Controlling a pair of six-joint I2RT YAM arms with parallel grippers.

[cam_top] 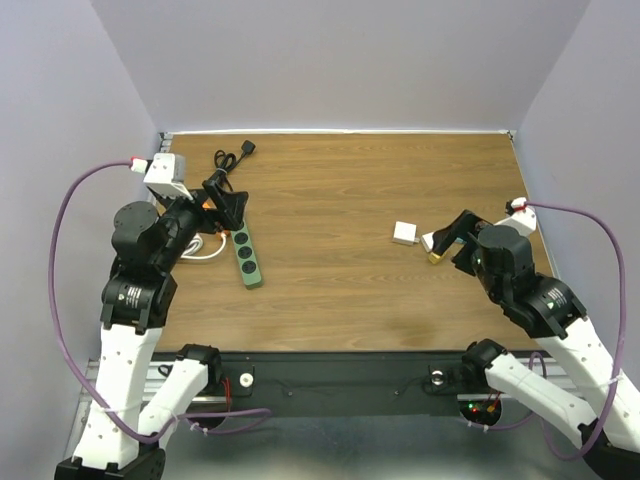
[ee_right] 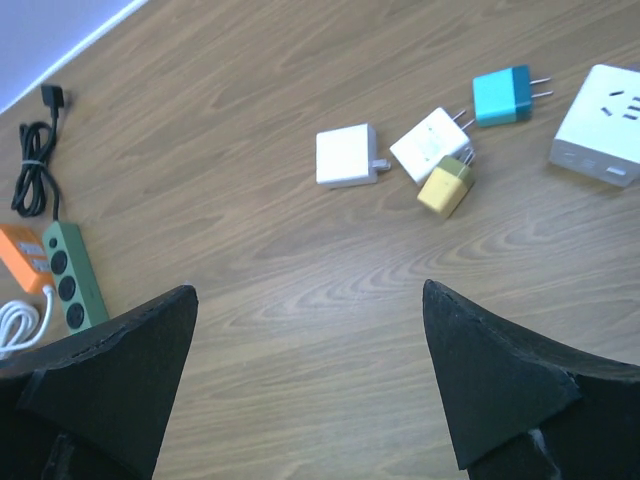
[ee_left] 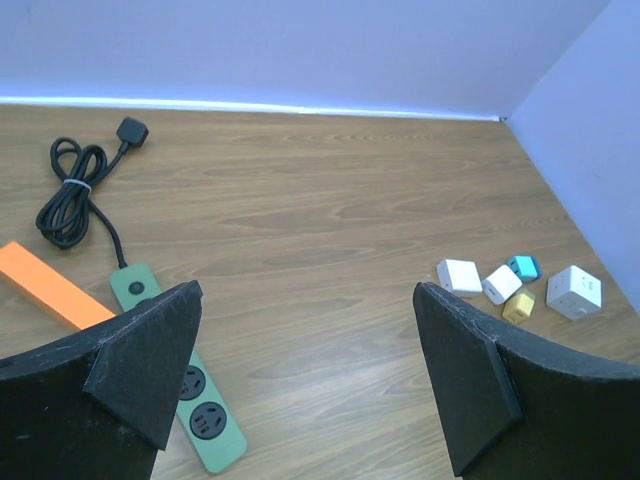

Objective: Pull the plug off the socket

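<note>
From above, the power strip (cam_top: 247,256) lies at the left of the table (cam_top: 350,300), its far end under the left gripper (cam_top: 224,200). The right gripper (cam_top: 447,238) hovers well apart from it, near a white plug (cam_top: 405,233). The left wrist view shows that gripper spread wide and empty over the strip, whose visible outlets hold nothing. The right wrist view shows its gripper wide and empty too, near five loose pieces: two white plugs, a teal plug (ee_right: 503,95), a yellow plug (ee_right: 445,186) and a white cube (ee_right: 605,125). There is one strip, one coiled black cord (ee_right: 35,165) and one orange block (ee_right: 20,255). The pull looks finished, so the next move is probably just backing the arms away.
</note>
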